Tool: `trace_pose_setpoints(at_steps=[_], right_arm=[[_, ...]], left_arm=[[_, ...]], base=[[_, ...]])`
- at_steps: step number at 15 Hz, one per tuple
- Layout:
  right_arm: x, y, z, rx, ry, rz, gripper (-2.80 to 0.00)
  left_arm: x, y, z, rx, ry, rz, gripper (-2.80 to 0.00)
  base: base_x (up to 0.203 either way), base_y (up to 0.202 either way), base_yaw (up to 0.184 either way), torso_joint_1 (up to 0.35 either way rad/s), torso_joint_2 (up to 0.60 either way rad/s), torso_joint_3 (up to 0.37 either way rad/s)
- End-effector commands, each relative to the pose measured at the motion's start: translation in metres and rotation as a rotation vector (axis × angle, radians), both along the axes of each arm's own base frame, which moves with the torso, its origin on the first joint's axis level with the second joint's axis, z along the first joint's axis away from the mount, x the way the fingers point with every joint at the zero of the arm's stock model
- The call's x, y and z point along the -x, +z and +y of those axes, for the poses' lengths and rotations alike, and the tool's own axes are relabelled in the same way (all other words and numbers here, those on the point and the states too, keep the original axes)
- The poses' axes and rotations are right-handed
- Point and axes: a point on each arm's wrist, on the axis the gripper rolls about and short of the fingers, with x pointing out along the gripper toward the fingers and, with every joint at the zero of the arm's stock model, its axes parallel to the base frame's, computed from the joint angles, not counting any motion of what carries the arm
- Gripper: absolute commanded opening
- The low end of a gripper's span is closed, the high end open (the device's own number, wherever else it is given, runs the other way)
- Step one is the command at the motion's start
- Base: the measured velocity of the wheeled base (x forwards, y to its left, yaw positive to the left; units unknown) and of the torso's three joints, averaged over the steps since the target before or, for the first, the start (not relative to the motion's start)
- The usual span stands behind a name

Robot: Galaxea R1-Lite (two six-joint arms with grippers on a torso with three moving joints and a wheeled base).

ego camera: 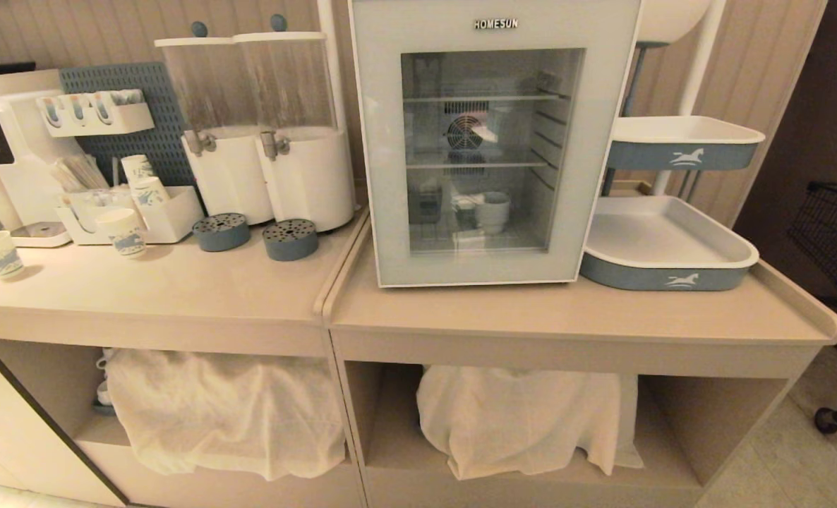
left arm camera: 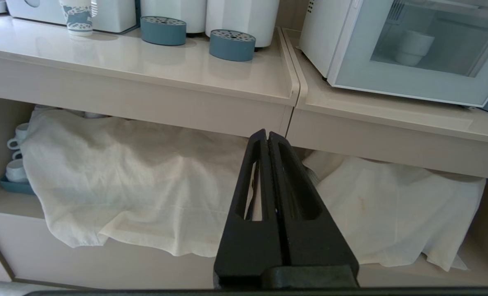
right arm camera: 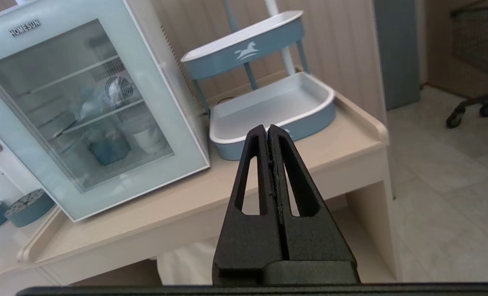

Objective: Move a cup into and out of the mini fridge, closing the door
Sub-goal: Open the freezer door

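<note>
Fridge's closed, both my grippers clenched on nothing

My right gripper [right arm camera: 268, 130] is facing the white glass-fronted HOMESUN mini fridge [ego camera: 492, 141]; yanking its pale-framed glass door [ego camera: 383, 141] open could be toppling the squat white ceramic cup [ego camera: 492, 210].

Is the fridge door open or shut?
Shut. The pale glass-windowed door lies flat against the white boxy mini fridge, with the small white ceramic mug visible inside behind the glass.

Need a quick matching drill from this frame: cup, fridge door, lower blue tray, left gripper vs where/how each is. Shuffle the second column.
1. cup
2. door
3. lower blue tray
4. left gripper

a. shut, empty, below the counter edge
b. closed
c. on the counter beside the mini fridge
d. on the fridge floor behind the glass

Pairs: 1-d, 2-b, 3-c, 4-a
</note>
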Motion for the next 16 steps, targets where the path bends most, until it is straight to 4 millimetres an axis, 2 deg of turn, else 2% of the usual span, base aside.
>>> trace_pose_setpoints(at_steps=[1,5,6,8,11,13,16], right_arm=[[0.02,-0.027,0.0,0.003,0.004,-0.086,-2.8],[-0.011,-0.077,0.002,0.093,0.056,0.004,-2.8],[-0.021,-0.096,0.002,0.142,0.068,0.039,-2.8],[-0.03,-0.118,0.003,0.22,0.083,0.108,-2.8],[-0.029,-0.126,0.005,0.329,0.204,0.22,-2.8],[-0.026,-0.13,0.006,0.315,0.233,0.321,-2.8],[-0.025,-0.129,0.006,0.285,0.232,0.321,-2.8]], left_arm=[[-0.003,-0.011,0.0,0.001,0.001,0.037,-2.8],[-0.003,-0.011,0.0,0.001,0.001,0.036,-2.8],[-0.003,-0.011,0.0,0.001,0.001,0.037,-2.8],[-0.003,-0.011,0.0,0.001,0.001,0.037,-2.8],[-0.003,-0.011,0.0,0.001,0.001,0.037,-2.8],[-0.003,-0.011,0.0,0.001,0.001,0.037,-2.8],[-0.003,-0.011,0.0,0.0,0.001,0.037,-2.8]], base=[[0.0,0.0,0.0,0.0,0.0,0.0],[0.0,0.0,0.0,0.0,0.0,0.0],[0.0,0.0,0.0,0.0,0.0,0.0],[0.0,0.0,0.0,0.0,0.0,0.0],[0.0,0.0,0.0,0.0,0.0,0.0],[0.0,0.0,0.0,0.0,0.0,0.0],[0.0,0.0,0.0,0.0,0.0,0.0]])
